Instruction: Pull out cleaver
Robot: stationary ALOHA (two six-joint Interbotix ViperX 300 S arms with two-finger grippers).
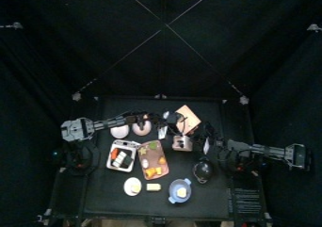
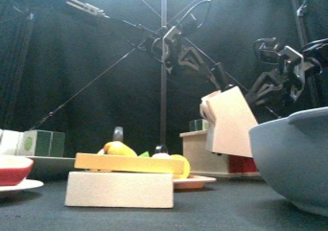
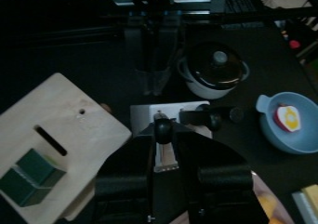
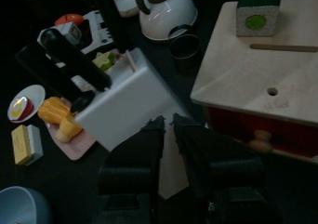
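Right wrist view shows knife block tilted.

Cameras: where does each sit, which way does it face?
Top: overhead, straight down on table; both arms.
Front: table's front edge, level; knife block, arms behind.
Left wrist: on left arm, past left tool to wooden block.
Right wrist: past right tool, shut on knife block.
Shared: front and right wrist both show knife block.

Wooden block point(image 4: 276, 70), blue bowl point(image 2: 297, 158), perhaps food
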